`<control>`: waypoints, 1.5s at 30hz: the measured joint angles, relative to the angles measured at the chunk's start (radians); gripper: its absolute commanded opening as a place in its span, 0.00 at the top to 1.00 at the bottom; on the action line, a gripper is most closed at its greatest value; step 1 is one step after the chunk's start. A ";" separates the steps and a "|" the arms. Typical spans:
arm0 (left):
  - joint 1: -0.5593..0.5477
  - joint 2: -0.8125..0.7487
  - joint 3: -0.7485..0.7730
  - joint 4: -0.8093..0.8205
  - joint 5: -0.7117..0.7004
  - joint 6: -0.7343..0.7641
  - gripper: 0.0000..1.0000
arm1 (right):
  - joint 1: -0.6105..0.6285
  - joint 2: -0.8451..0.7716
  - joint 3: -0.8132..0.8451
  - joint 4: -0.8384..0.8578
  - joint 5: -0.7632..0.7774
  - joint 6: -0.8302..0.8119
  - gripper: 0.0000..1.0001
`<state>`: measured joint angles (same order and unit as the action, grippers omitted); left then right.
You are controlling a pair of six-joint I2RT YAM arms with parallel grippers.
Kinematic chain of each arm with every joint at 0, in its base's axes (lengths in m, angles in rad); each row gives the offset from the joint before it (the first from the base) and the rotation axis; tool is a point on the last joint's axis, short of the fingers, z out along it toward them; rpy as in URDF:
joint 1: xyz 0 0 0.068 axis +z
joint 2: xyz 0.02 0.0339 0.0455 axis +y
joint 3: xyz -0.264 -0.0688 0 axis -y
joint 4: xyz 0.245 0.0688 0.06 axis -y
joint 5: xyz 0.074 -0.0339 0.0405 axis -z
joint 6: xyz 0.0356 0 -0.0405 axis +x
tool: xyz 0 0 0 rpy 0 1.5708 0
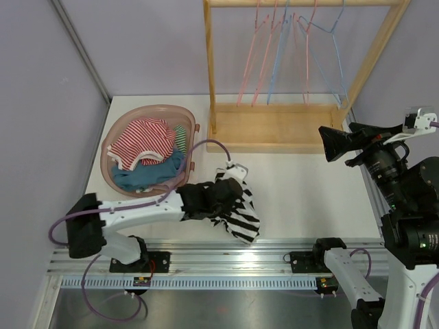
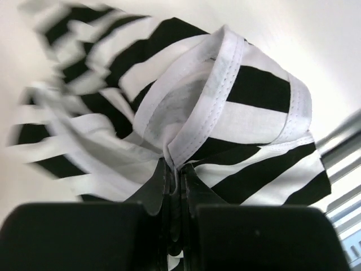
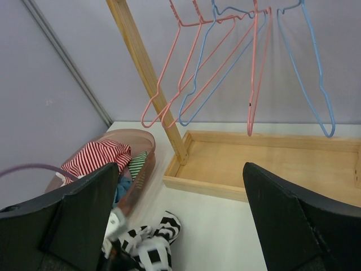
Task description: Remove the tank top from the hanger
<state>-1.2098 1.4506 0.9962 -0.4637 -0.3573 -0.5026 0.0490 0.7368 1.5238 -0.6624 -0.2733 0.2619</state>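
At the table's left edge a pink basket [image 1: 113,171] holds clothes, the left gripper [image 1: 218,197] is clamped tight on the striped tank top [image 1: 245,221] at the middle of the near edge, and the right gripper [image 1: 333,142] gapes wide, empty, above the right edge.

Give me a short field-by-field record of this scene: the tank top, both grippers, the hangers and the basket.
tank top: black-and-white striped, off the hangers, bunched, at the near side of the table
left gripper: shut on the tank top's white trim
right gripper: open, raised, holding nothing
hangers: pink and blue wire, all bare, on the wooden rack
basket: pink, holds other clothes, left of the rack
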 measured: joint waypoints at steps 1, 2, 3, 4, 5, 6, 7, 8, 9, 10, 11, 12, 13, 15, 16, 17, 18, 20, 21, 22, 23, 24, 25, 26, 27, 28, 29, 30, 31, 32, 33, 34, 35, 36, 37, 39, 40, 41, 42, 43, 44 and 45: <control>0.017 -0.046 0.012 -0.034 -0.025 -0.003 1.00 | 0.000 -0.004 0.000 0.000 -0.002 0.000 0.01; 0.041 -0.094 0.027 -0.069 -0.050 -0.004 1.00 | 0.000 -0.007 0.000 0.000 -0.003 0.000 0.01; 0.071 -0.138 0.046 -0.103 -0.069 -0.004 1.00 | 0.000 -0.007 0.000 0.000 -0.005 0.000 0.01; 0.102 -0.177 0.067 -0.135 -0.086 -0.004 1.00 | 0.000 -0.007 -0.001 0.000 -0.006 0.000 0.00; 0.138 -0.209 0.093 -0.169 -0.105 -0.003 1.00 | 0.000 -0.007 -0.004 0.000 -0.006 0.000 0.00; 0.173 -0.235 0.119 -0.198 -0.117 0.000 1.00 | 0.000 -0.008 -0.005 0.000 -0.006 0.000 0.01; 0.207 -0.259 0.146 -0.226 -0.129 0.006 1.00 | 0.000 -0.008 -0.007 0.000 -0.006 0.000 0.01; 0.242 -0.280 0.175 -0.256 -0.140 0.012 1.00 | 0.000 -0.007 -0.010 0.000 -0.006 0.000 0.00; 0.277 -0.296 0.207 -0.288 -0.146 0.020 1.00 | 0.000 -0.007 -0.012 0.000 -0.006 0.000 0.00; 0.311 -0.307 0.241 -0.317 -0.152 0.029 1.00 | 0.000 -0.007 -0.014 0.000 -0.006 0.000 0.00; 0.347 -0.314 0.278 -0.345 -0.158 0.038 1.00 | 0.000 -0.007 -0.016 0.000 -0.006 0.000 0.00; 0.388 -0.315 0.320 -0.376 -0.161 0.049 1.00 | 0.000 -0.007 -0.018 0.000 -0.006 0.001 0.00; 0.418 -0.315 0.348 -0.391 -0.164 0.058 1.00 | 0.000 -0.007 -0.020 0.000 -0.006 0.001 0.01; 0.515 -0.312 0.412 -0.426 -0.160 0.082 1.00 | 0.000 -0.007 -0.023 0.001 -0.006 0.001 0.01; 0.566 -0.311 0.438 -0.436 -0.158 0.095 1.00 | 0.000 -0.007 -0.024 0.001 -0.006 0.001 0.00; 0.623 -0.306 0.462 -0.446 -0.154 0.109 1.00 | 0.000 -0.007 -0.025 0.001 -0.006 0.001 0.01; 0.671 -0.300 0.486 -0.457 -0.146 0.122 1.00 | 0.000 -0.007 -0.026 0.002 -0.006 0.002 0.00; 0.769 -0.269 0.529 -0.472 -0.123 0.147 1.00 | 0.000 -0.005 -0.027 0.006 -0.009 0.002 0.01; 0.814 -0.249 0.546 -0.475 -0.104 0.159 1.00 | 0.000 -0.005 -0.029 0.011 -0.010 0.003 0.00; 0.852 -0.225 0.560 -0.476 -0.086 0.170 1.00 | 0.000 -0.004 -0.033 0.014 -0.012 0.004 0.01; 0.888 -0.200 0.565 -0.473 -0.066 0.181 1.00 | 0.000 -0.003 -0.039 0.019 -0.017 0.005 0.01; 0.909 -0.178 0.565 -0.472 -0.053 0.188 1.00 | 0.000 -0.002 -0.047 0.024 -0.023 0.005 0.01; 0.934 -0.144 0.568 -0.474 -0.031 0.198 1.00 | 0.000 -0.001 -0.057 0.031 -0.029 0.007 0.01; 0.956 -0.108 0.569 -0.473 -0.011 0.207 1.00 | 0.000 0.000 -0.069 0.037 -0.035 0.008 0.01; 0.972 -0.066 0.570 -0.472 0.010 0.214 1.00 | 0.000 0.000 -0.084 0.046 -0.039 0.008 0.01; 0.988 -0.023 0.570 -0.470 0.030 0.220 1.00 | 0.000 0.000 -0.097 0.051 -0.044 0.009 0.01; 1.003 0.021 0.570 -0.468 0.052 0.225 1.00 | 0.000 0.000 -0.112 0.056 -0.050 0.011 0.00; 1.012 0.070 0.570 -0.468 0.074 0.230 1.00 | 0.000 0.000 -0.127 0.061 -0.055 0.013 0.01; 1.019 0.116 0.567 -0.463 0.093 0.236 1.00 | 0.000 0.000 -0.140 0.065 -0.061 0.015 0.01; 1.025 0.161 0.562 -0.459 0.113 0.241 1.00 | 0.000 -0.001 -0.152 0.069 -0.064 0.018 0.00; 1.028 0.204 0.554 -0.455 0.131 0.245 1.00 | 0.000 -0.002 -0.164 0.074 -0.068 0.021 0.01; 1.028 0.245 0.545 -0.453 0.150 0.248 1.00 | 0.000 -0.003 -0.176 0.076 -0.070 0.026 0.01; 1.028 0.283 0.532 -0.450 0.165 0.249 1.00 | 0.000 -0.006 -0.186 0.078 -0.071 0.032 0.01; 1.028 0.315 0.519 -0.448 0.177 0.249 1.00 | 0.000 -0.009 -0.192 0.079 -0.072 0.035 0.01; 1.028 0.340 0.510 -0.452 0.185 0.249 0.99 | 0.000 -0.013 -0.199 0.079 -0.074 0.041 0.01; 1.027 0.360 0.500 -0.457 0.193 0.249 0.83 | 0.000 -0.026 -0.204 0.079 -0.080 0.050 0.01; 1.028 0.361 0.500 -0.460 0.193 0.248 0.78 | 0.000 -0.034 -0.204 0.078 -0.081 0.053 0.00; 1.029 0.354 0.501 -0.461 0.193 0.245 0.71 | 0.000 -0.044 -0.204 0.074 -0.083 0.054 0.01; 1.030 0.343 0.501 -0.463 0.193 0.241 0.64 | 0.000 -0.055 -0.204 0.067 -0.084 0.055 0.01; 1.032 0.330 0.502 -0.468 0.193 0.237 0.56 | 0.000 -0.066 -0.204 0.057 -0.084 0.055 0.00; 1.033 0.315 0.504 -0.477 0.193 0.232 0.40 | 0.000 -0.076 -0.204 0.047 -0.084 0.054 0.01; 1.035 0.300 0.505 -0.485 0.193 0.229 0.35 | 0.000 -0.086 -0.204 0.034 -0.084 0.053 0.01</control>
<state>-0.1753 1.7508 1.5013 -0.9489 -0.1642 -0.2741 0.0494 0.6510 1.3197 -0.6281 -0.3573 0.3153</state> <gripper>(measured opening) 0.469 0.993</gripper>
